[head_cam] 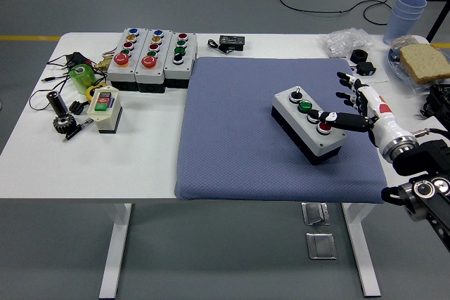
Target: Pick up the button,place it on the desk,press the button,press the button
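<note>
your right hand [355, 107] | fingers spread, gripping nothing, thumb touching the button box [308, 123] | sitting near desk's [84, 166] right edge

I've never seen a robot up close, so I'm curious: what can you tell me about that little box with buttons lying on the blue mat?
The button box is a grey-topped case with a black base, plastic by its look. It carries four controls in a row: a black knob at the far end, a green button, a button partly hidden by the hand, a red button nearest. It lies flat, turned at an angle, on the right part of the blue mat. The right hand reaches in, one finger stretched over the button between the green and red ones, the others spread.
</note>
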